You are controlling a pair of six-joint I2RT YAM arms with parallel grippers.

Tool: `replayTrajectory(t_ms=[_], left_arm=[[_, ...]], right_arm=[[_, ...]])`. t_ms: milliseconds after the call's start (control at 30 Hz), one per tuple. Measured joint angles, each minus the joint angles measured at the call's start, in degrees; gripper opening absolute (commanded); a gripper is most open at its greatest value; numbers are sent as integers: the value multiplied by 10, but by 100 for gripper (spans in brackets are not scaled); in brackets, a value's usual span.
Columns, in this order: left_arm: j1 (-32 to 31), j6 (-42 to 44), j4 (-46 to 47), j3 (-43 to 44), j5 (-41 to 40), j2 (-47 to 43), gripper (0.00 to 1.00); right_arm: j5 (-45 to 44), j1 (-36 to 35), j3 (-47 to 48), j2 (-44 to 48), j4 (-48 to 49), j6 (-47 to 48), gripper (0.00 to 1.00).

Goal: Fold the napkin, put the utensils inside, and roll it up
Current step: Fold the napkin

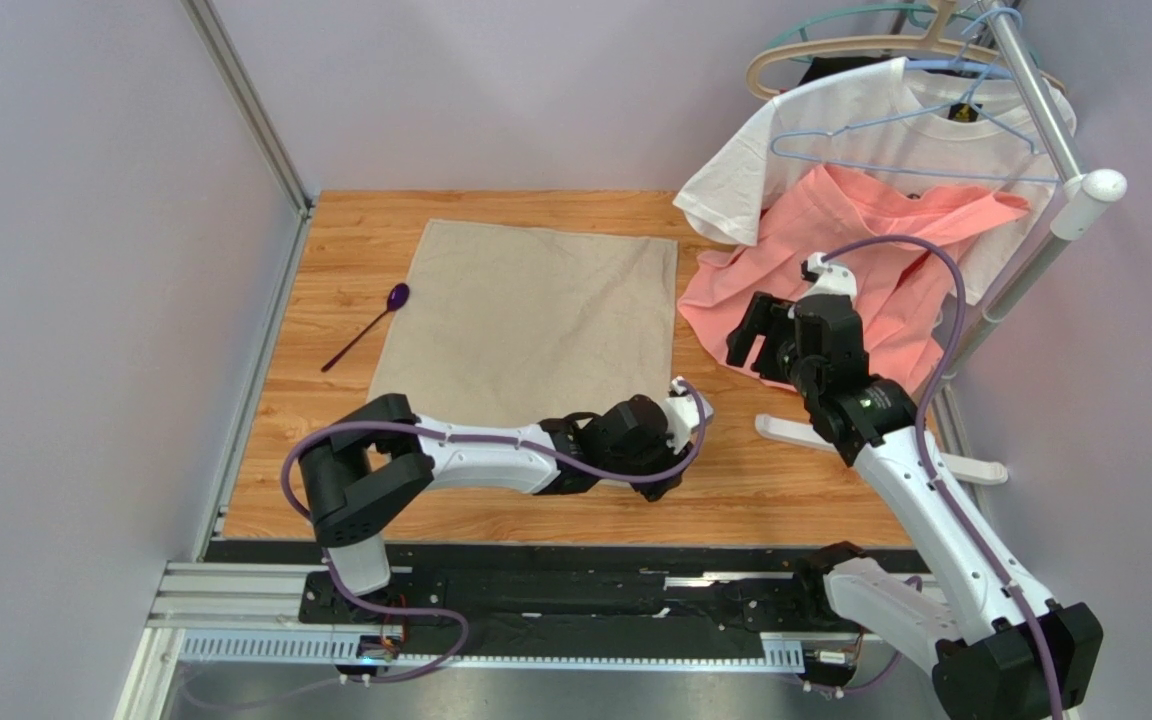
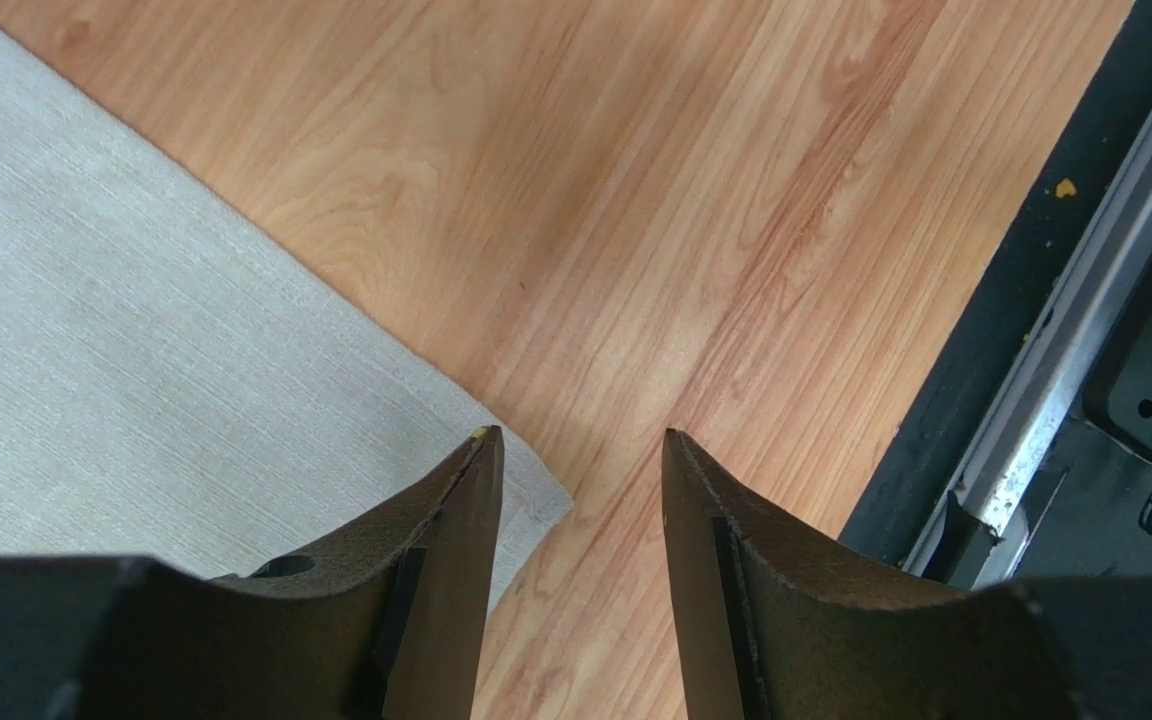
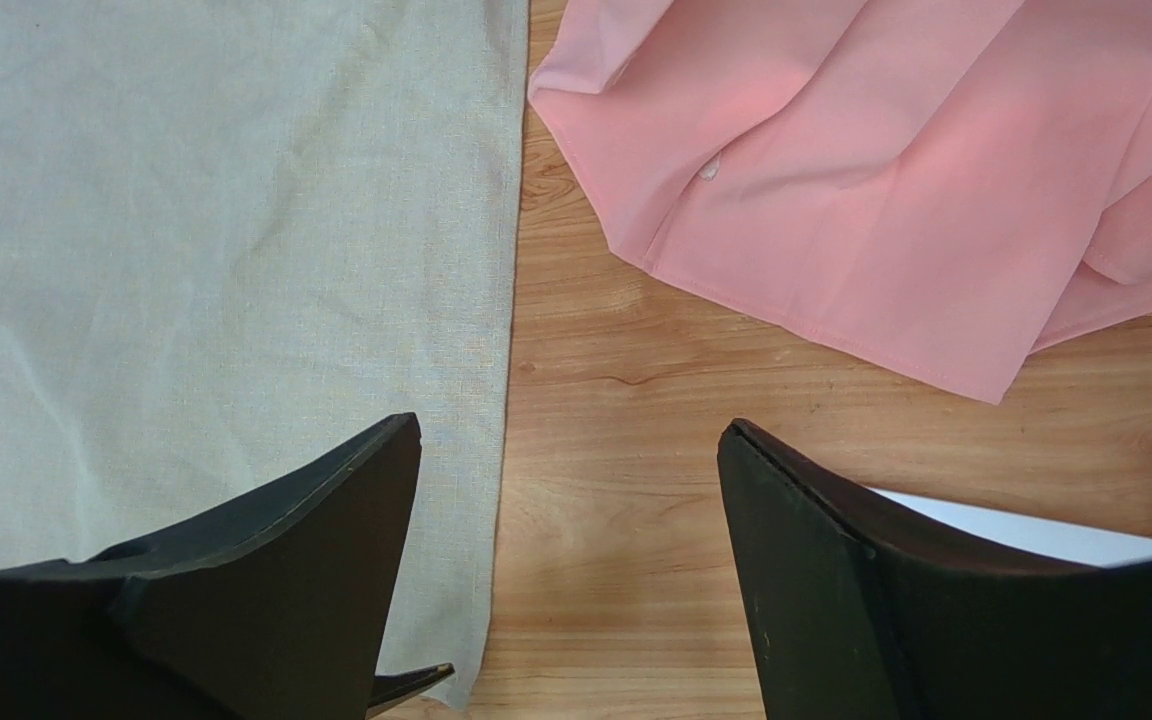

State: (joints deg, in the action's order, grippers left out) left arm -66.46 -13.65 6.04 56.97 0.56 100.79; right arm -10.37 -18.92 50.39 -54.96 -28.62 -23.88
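The beige napkin [image 1: 530,320] lies flat and unfolded on the wooden table. A dark-purple spoon [image 1: 372,323] lies just off its left edge. My left gripper [image 1: 677,413] is low at the napkin's near right corner. In the left wrist view the gripper [image 2: 579,443] is open and empty, and the napkin [image 2: 132,405] corner lies beside its left finger. My right gripper [image 1: 749,338] hovers to the right of the napkin's right edge. In the right wrist view the gripper [image 3: 567,435] is open and empty over bare wood, with the napkin [image 3: 237,255] on the left.
A salmon-pink garment [image 1: 868,263] lies on the table right of the napkin and shows in the right wrist view [image 3: 868,165]. A white T-shirt [image 1: 868,143] hangs on a rack [image 1: 1048,225] whose white foot [image 1: 898,447] rests on the table. A metal rail [image 1: 537,600] runs along the near edge.
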Motion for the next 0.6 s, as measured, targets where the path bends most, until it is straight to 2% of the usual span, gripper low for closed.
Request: replayTrajectory(t_ms=[333,467,600], left_arm=[[-13,-23,-22,-1,-68,11,50],[-14,-27,-22,-3,-71,12,46],[-14,-30,-21,-4,-71,12,46]], right_arm=[[10,3,-3,5,2,-1,77],[13,3,-5,8,2,-1,77],[15,4,-5,11,2,-2,77]])
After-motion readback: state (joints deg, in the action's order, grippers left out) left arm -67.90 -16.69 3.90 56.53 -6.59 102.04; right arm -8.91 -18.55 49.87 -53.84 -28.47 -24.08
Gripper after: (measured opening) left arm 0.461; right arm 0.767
